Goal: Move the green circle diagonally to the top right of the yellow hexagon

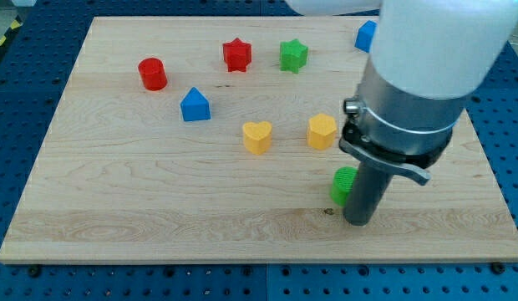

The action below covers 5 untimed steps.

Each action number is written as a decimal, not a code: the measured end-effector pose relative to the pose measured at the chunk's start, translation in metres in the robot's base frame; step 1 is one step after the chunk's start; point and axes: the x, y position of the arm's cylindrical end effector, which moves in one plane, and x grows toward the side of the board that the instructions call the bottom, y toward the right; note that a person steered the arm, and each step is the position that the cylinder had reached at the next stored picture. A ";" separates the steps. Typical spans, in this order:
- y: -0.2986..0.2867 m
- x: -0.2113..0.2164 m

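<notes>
tip [358, 222] on counter [159, 209], touching green circle's right side | green circle [343, 184] just below yellow hexagon [322, 131], near yellow heart [257, 137] | fingers: none, a bare rod

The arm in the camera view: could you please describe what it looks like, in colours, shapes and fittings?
The arm has a broad white rounded shell at the top, then a grey metal cylinder. A dark clamp ring with a small bolt lug circles its base. Below runs a straight dark rod, ending in my tip. No cables or markings are visible.
</notes>
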 end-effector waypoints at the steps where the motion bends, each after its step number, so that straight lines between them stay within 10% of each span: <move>1: -0.001 -0.003; 2: -0.004 0.033; 5: -0.050 -0.033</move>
